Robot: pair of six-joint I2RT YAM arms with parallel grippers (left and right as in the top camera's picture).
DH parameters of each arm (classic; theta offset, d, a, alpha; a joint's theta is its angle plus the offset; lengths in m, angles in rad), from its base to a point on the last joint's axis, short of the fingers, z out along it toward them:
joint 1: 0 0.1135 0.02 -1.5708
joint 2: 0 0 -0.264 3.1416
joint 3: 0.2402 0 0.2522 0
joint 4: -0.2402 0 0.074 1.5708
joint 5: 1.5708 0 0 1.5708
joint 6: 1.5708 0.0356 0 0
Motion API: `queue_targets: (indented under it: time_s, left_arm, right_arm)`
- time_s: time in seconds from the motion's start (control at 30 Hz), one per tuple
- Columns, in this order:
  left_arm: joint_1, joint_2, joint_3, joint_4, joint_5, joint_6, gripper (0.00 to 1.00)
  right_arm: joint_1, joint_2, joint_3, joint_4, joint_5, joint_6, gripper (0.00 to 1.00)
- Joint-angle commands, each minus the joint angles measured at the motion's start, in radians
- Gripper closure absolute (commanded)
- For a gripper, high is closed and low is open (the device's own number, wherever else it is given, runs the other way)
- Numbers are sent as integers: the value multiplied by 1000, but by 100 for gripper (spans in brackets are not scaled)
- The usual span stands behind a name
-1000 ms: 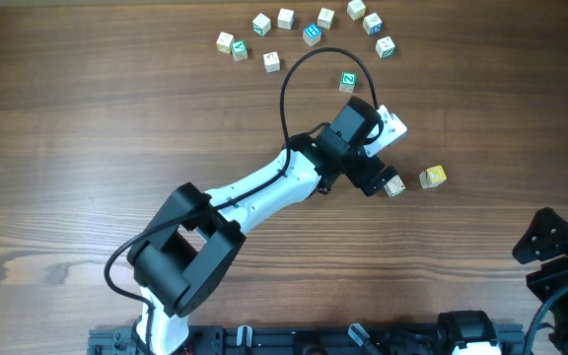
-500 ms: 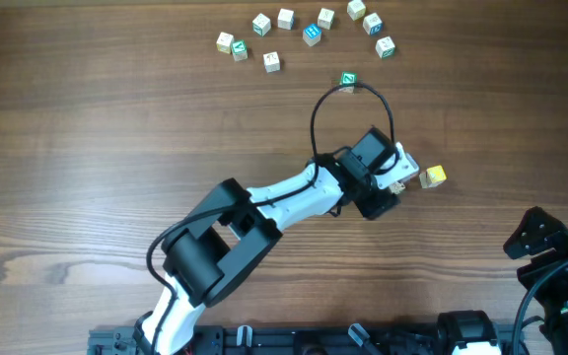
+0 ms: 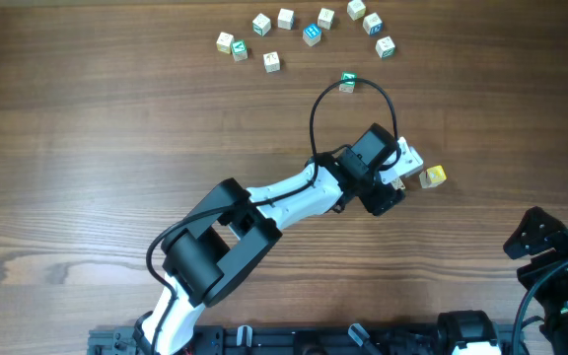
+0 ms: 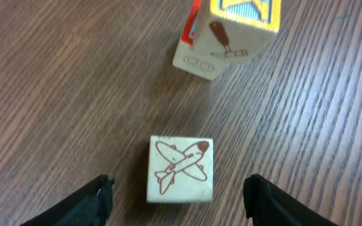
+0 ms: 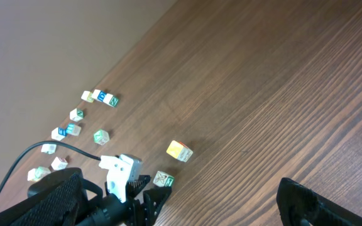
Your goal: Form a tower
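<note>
A pale wooden cube with a red airplane print (image 4: 180, 169) lies on the table between the fingers of my left gripper (image 4: 178, 196). The jaws are open, with a gap to the cube on each side. Just beyond it stands a yellow-topped cube (image 4: 234, 34) stacked on a red-sided one. In the right wrist view the airplane cube (image 5: 163, 179) lies at the left gripper's tips and the yellow cube (image 5: 179, 150) a little past it. Overhead, the left gripper (image 3: 394, 187) is just left of the yellow cube (image 3: 433, 177). My right gripper (image 5: 181, 183) hangs open and empty at the table's near right. A two-cube tower is in view.
Several loose letter cubes with teal or blue faces lie in an arc at the back (image 3: 311, 34), and a green one (image 3: 347, 82) lies nearer. The left arm's black cable (image 3: 314, 108) loops above its wrist. The right arm (image 3: 545, 251) sits at the near right corner.
The left arm has swung right, and its gripper now straddles the airplane cube that lay just past its tips. The yellow cube has stayed put. The right arm has shifted slightly.
</note>
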Motion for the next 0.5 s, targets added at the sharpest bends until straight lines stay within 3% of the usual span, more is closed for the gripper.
queue_targets:
  time_s: [0.0,0.13,0.37,0.47]
  left_arm:
    - [1,22,-3,37,-6,2,39]
    - [1,62,-3,37,-6,2,46]
    - [2,53,-3,23,-6,2,79]
    - [2,-9,-3,-19,-51,2,84]
  right_arm:
    - [0,0,-9,2,-7,10,0]
    - [0,0,-9,1,-7,10,1]
    - [0,0,-9,-2,-8,10,1]
    - [0,0,-9,-2,-8,10,0]
